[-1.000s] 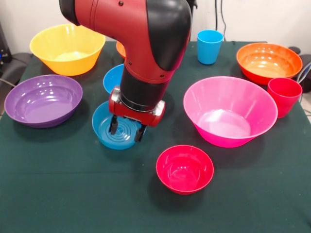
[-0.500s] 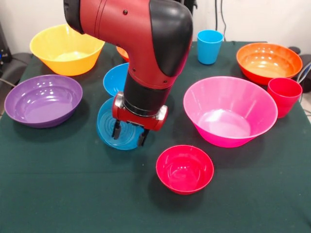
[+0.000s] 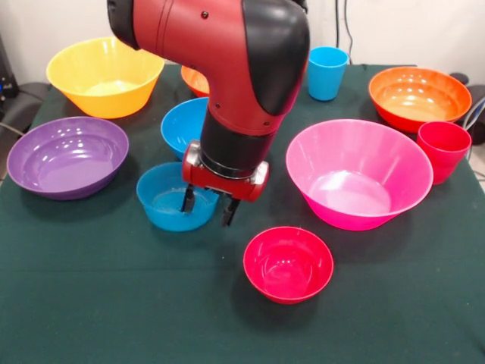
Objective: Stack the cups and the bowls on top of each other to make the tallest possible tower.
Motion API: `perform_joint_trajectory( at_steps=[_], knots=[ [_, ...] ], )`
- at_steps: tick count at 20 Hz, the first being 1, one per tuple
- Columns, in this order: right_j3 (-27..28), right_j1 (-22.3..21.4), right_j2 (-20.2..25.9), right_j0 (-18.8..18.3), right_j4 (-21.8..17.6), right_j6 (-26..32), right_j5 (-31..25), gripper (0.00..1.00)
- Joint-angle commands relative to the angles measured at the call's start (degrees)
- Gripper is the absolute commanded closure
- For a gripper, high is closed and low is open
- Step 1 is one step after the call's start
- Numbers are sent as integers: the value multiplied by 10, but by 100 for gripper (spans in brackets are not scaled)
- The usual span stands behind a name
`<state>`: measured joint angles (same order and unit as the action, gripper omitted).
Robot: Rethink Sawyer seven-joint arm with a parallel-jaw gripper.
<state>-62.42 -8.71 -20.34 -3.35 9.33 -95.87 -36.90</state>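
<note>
My gripper [image 3: 208,208] hangs low over the table with its fingers apart, astride the right rim of the small blue bowl [image 3: 170,199]. One finger is inside the bowl and one outside. The bowl sits tilted on the cloth. The small magenta-red bowl [image 3: 288,264] stands alone in front, to the right. The medium blue bowl [image 3: 180,125] stands behind, partly hidden by the arm. The light blue cup [image 3: 326,72] is at the back. The red cup [image 3: 443,150] is at the right. No bowls are stacked.
A pink bowl [image 3: 358,173] is right of the gripper, a purple bowl [image 3: 67,155] at the left and a yellow bowl [image 3: 104,76] at the back left. One orange-red bowl [image 3: 419,95] is at the back right; another [image 3: 193,78] peeks from behind the arm.
The gripper moved right and a little toward the camera. The small blue bowl, tipped up on edge half a second ago, now lies tilted away from the camera and slightly further left.
</note>
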Motion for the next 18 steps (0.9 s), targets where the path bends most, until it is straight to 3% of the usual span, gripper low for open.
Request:
perform_joint_trajectory(
  at_steps=[1,9,18],
  knots=[
    [-57,-14,55,21,-21,-45,-53,0],
    [-73,-16,60,12,-26,-34,-30,0],
    [-72,22,48,3,-51,-34,39,0]
  ],
)
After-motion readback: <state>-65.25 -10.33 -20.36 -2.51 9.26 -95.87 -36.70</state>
